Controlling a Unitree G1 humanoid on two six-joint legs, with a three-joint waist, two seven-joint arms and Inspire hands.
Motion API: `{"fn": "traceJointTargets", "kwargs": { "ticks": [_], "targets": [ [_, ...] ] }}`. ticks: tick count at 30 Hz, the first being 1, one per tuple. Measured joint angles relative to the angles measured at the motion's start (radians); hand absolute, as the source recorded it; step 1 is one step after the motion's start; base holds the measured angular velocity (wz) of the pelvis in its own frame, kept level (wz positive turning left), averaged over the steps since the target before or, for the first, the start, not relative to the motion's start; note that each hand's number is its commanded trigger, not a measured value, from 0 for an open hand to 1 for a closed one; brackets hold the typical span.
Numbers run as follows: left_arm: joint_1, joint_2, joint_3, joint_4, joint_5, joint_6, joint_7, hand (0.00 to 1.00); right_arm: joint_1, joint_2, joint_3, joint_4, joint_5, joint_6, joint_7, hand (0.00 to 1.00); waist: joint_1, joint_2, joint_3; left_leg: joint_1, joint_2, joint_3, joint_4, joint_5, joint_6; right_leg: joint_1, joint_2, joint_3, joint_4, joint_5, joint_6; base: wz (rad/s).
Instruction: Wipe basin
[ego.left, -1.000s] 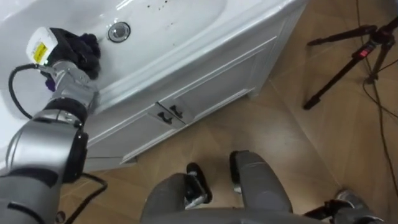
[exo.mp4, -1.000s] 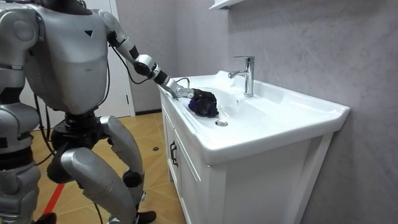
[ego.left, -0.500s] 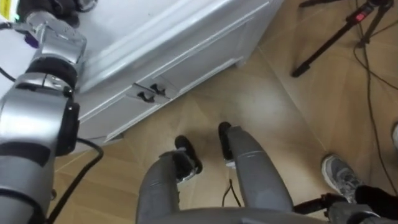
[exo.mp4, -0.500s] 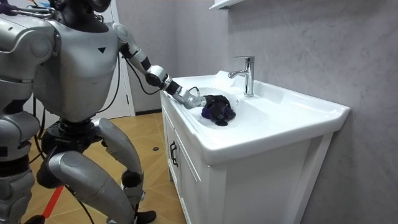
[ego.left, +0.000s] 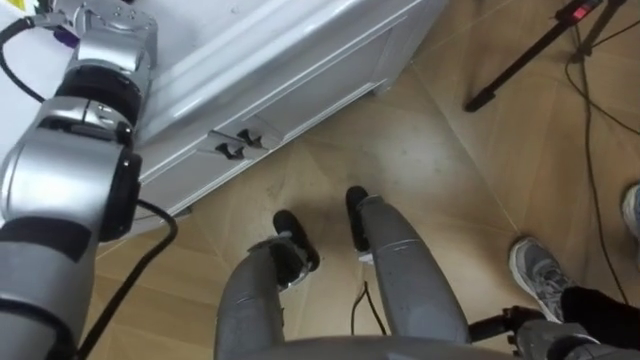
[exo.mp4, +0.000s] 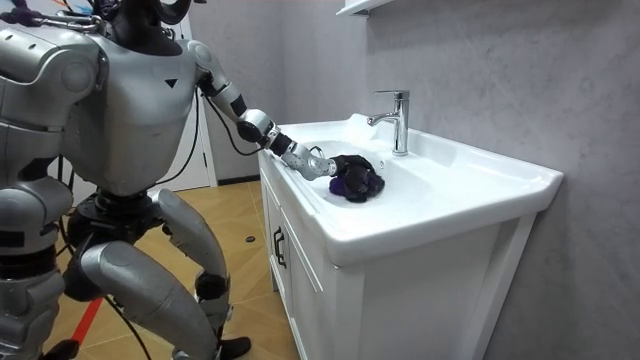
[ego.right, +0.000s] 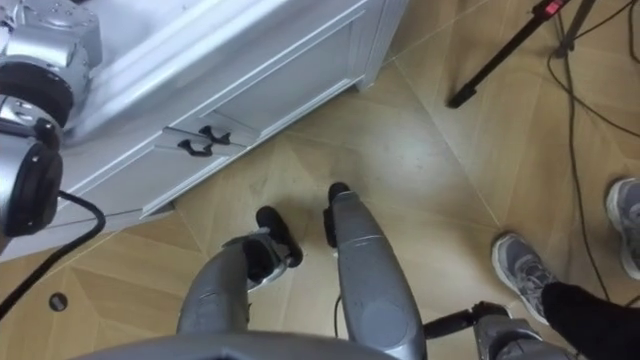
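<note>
Fingers of the left hand (exo.mp4: 312, 162) are buried in the dark cloth (exo.mp4: 356, 176), so I cannot tell whether they clamp it. The cloth lies in the white basin (exo.mp4: 450, 182), near its front rim and short of the tap (exo.mp4: 397, 120). The wiping looks mid-stroke. Next, the cloth likely needs pressing flat and sweeping across the bowl toward the tap.

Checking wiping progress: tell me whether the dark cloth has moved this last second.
Yes. The dark cloth has slid toward the room view's right, nearer the faucet, with the left robot hand.
</note>
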Motion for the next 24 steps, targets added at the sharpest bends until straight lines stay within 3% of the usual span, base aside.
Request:
{"fn": "traceJointTargets", "kwargs": {
  "ticks": [3,9,13,24],
  "targets": [
    [-0.008,-0.026,-0.022,-0.026,0.0,-0.025,-0.024,1.0,0.0,-0.001,0.0,0.0,0.0,-0.019,0.016,0.0,-0.008,0.004,-0.0016,0.004,0.005,0.004,0.009,0.003,0.001,0.007,0.003,0.001,-0.002,-0.001,0.003,-0.06],
    [-0.018,-0.067,-0.114,-0.061,0.004,-0.092,-0.075,1.0,-0.001,-0.007,0.009,0.0,0.0,-0.036,0.031,0.0,-0.009,-0.001,0.0172,0.059,0.009,0.034,0.007,-0.015,0.012,0.046,0.007,0.025,0.0,-0.009,0.01,-0.15],
    [-0.017,-0.08,-0.114,-0.048,0.003,-0.126,-0.079,1.0,-0.001,-0.008,0.025,0.0,-0.011,-0.037,0.059,0.0,-0.013,0.003,0.0217,0.077,0.009,0.039,0.007,-0.019,0.012,0.062,0.006,0.025,0.001,-0.015,0.009,-0.05],
    [0.009,-0.114,-0.112,0.031,0.001,-0.158,-0.184,1.0,-0.012,-0.047,0.027,0.004,-0.011,-0.058,0.095,0.0,-0.015,0.008,0.033,0.179,0.008,0.041,0.003,-0.037,0.009,0.163,-0.001,0.02,-0.001,-0.037,0.009,0.0]
  ]
}}
